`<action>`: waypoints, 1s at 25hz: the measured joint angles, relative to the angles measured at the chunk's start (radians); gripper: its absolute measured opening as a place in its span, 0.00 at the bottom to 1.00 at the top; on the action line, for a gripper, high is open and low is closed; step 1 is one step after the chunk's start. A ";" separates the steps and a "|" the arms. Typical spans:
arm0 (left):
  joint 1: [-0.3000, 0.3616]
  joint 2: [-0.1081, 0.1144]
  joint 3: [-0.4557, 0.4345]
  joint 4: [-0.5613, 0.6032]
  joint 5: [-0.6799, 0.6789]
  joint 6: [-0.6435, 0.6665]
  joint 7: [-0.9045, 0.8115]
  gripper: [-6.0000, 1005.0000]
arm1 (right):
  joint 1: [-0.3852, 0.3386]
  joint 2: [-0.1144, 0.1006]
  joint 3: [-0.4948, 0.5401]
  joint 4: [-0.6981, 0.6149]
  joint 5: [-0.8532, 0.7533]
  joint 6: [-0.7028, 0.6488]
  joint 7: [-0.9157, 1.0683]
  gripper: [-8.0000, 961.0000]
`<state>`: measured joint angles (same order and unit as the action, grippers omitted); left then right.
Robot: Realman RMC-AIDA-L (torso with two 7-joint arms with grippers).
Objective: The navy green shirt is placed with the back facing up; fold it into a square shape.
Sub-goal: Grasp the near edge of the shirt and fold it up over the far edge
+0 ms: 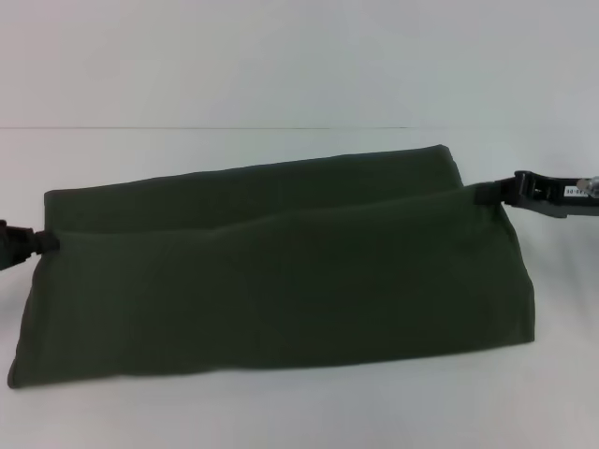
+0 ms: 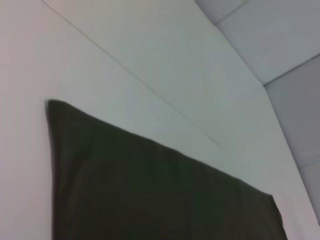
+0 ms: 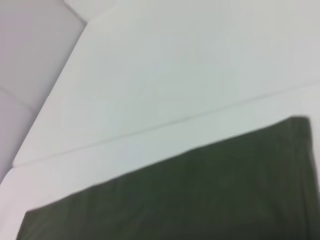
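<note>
Navy green shirt [image 1: 281,271] lies folded, seemingly pinched at both ends.

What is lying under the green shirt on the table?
Only the white table shows around the navy green shirt. Its own lower layer peeks out at the far edge; anything beneath is covered.

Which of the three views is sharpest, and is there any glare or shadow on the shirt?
Head view: sharpest, soft even light, no glare on the navy green shirt, faint fold shadow. Left and right wrist views: blurred, shirt edges soft.
</note>
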<state>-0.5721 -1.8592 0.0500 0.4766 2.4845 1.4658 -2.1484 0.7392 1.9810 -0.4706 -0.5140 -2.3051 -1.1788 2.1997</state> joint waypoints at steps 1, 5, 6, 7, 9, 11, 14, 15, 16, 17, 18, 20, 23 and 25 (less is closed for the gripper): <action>-0.002 -0.005 0.003 -0.001 -0.012 -0.014 0.004 0.01 | 0.002 0.005 0.000 0.000 0.004 0.016 -0.004 0.04; -0.007 -0.022 0.005 0.005 -0.052 -0.053 0.014 0.01 | 0.014 0.020 0.000 0.000 0.022 0.057 -0.024 0.04; -0.009 -0.024 0.005 0.007 -0.059 -0.061 0.016 0.01 | 0.017 0.023 0.000 0.000 0.027 0.064 -0.027 0.04; -0.011 -0.025 0.005 0.007 -0.067 -0.072 0.018 0.01 | 0.019 0.025 0.000 0.000 0.032 0.072 -0.030 0.04; -0.016 -0.030 0.005 0.007 -0.083 -0.094 0.025 0.02 | 0.023 0.029 0.000 0.000 0.049 0.093 -0.039 0.04; -0.024 -0.038 0.007 0.009 -0.097 -0.123 0.035 0.02 | 0.027 0.034 0.000 0.000 0.073 0.112 -0.052 0.04; -0.039 -0.048 0.008 0.010 -0.101 -0.166 0.046 0.02 | 0.037 0.042 -0.006 0.000 0.092 0.152 -0.065 0.04; -0.044 -0.053 0.008 0.010 -0.105 -0.187 0.052 0.02 | 0.041 0.047 -0.007 0.000 0.093 0.168 -0.071 0.04; -0.048 -0.056 0.008 0.010 -0.109 -0.200 0.057 0.02 | 0.046 0.053 -0.008 0.000 0.095 0.184 -0.077 0.04; -0.054 -0.063 0.008 0.010 -0.117 -0.220 0.065 0.02 | 0.051 0.058 -0.009 0.000 0.095 0.204 -0.083 0.04; -0.054 -0.063 0.008 0.010 -0.117 -0.220 0.065 0.02 | 0.058 0.066 -0.011 0.001 0.095 0.227 -0.091 0.04; -0.072 -0.079 0.007 0.008 -0.139 -0.276 0.088 0.02 | 0.070 0.077 -0.018 0.006 0.095 0.272 -0.103 0.04; -0.086 -0.094 0.007 0.007 -0.149 -0.321 0.107 0.02 | 0.087 0.095 -0.043 0.010 0.096 0.349 -0.113 0.04; -0.096 -0.103 0.007 0.006 -0.151 -0.347 0.118 0.02 | 0.096 0.106 -0.068 0.015 0.096 0.410 -0.121 0.04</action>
<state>-0.6685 -1.9617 0.0574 0.4831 2.3339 1.1193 -2.0308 0.8354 2.0872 -0.5381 -0.4991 -2.2091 -0.7684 2.0783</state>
